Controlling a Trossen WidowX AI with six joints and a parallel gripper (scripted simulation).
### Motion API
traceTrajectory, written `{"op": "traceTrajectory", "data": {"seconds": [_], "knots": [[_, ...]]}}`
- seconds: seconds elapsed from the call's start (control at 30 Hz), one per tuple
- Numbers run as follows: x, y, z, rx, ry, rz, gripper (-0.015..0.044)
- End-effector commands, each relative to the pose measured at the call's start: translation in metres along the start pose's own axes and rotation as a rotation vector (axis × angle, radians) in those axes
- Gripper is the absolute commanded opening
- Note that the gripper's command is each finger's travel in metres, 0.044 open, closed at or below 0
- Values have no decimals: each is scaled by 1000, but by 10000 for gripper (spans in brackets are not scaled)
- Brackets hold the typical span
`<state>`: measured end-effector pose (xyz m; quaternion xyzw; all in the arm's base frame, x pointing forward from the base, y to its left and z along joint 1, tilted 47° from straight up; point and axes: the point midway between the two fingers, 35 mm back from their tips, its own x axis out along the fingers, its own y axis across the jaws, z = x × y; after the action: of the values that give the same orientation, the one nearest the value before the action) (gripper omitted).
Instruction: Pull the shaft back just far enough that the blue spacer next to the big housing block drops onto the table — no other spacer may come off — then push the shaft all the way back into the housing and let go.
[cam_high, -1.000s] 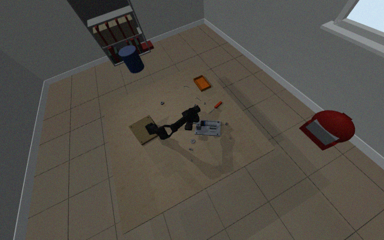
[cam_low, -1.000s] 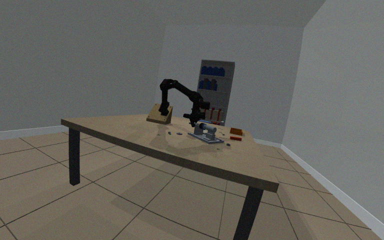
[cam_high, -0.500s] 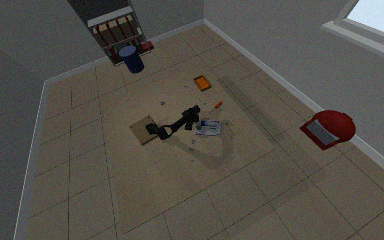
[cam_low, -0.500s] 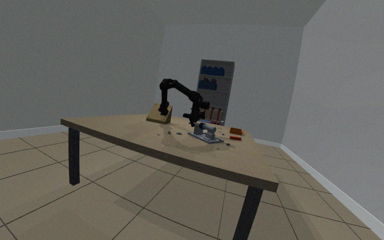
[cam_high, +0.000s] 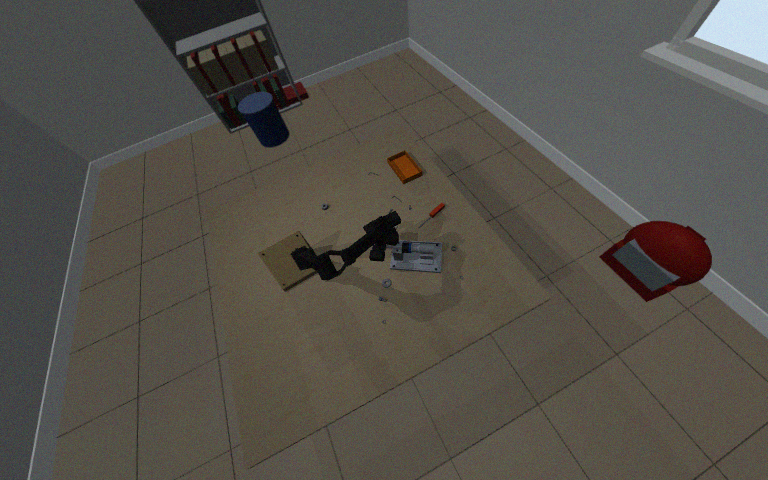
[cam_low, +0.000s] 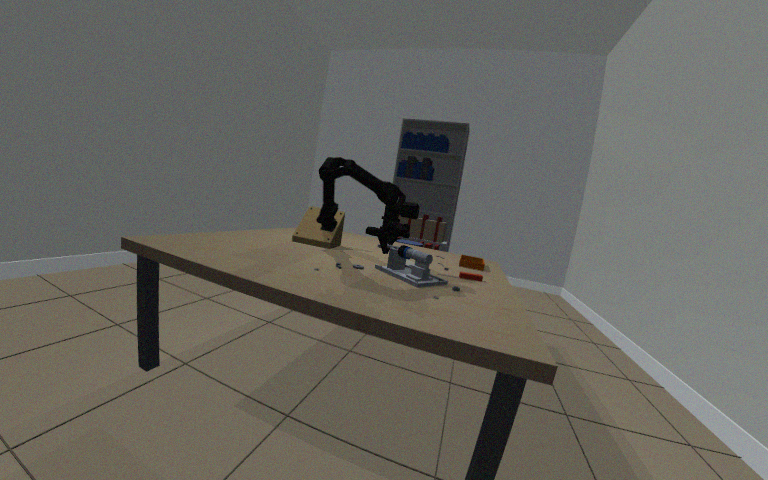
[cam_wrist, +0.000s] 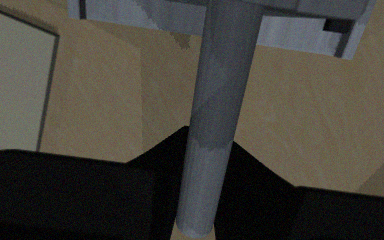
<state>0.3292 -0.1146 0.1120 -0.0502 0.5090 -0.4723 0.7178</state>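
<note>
My gripper (cam_wrist: 200, 137) (cam_low: 386, 247) is shut on the grey shaft (cam_wrist: 222, 95), near its free end. The shaft runs from the fingers toward the fixture. The fixture's pale base plate (cam_high: 416, 268) (cam_low: 403, 275) (cam_wrist: 300, 37) lies on the table. An upright grey block (cam_low: 395, 260) (cam_high: 398, 254) stands at its end nearer my gripper. A light grey cylinder (cam_low: 419, 256) (cam_high: 423, 247) lies over the other end. Between them a blue spacer (cam_high: 408, 247) and a dark ring-like part (cam_low: 403, 252) are up at shaft height. The small gaps between these parts are too dark to tell.
An orange tray (cam_high: 404, 167) (cam_low: 471, 261) and a red-handled screwdriver (cam_high: 436, 210) (cam_low: 470, 276) lie behind the fixture. Washers, nuts and hex keys lie around it, including a washer (cam_high: 384, 285) (cam_low: 358, 266). The wooden wedge (cam_high: 283, 266) (cam_low: 312, 228) is at the arm's base.
</note>
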Motion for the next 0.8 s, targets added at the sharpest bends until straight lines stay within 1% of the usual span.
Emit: {"op": "traceTrajectory", "data": {"seconds": [0.0,0.77], "knots": [[0,0,0,3,-1,-2,0],[0,0,-3,3,-1,-2,0]]}}
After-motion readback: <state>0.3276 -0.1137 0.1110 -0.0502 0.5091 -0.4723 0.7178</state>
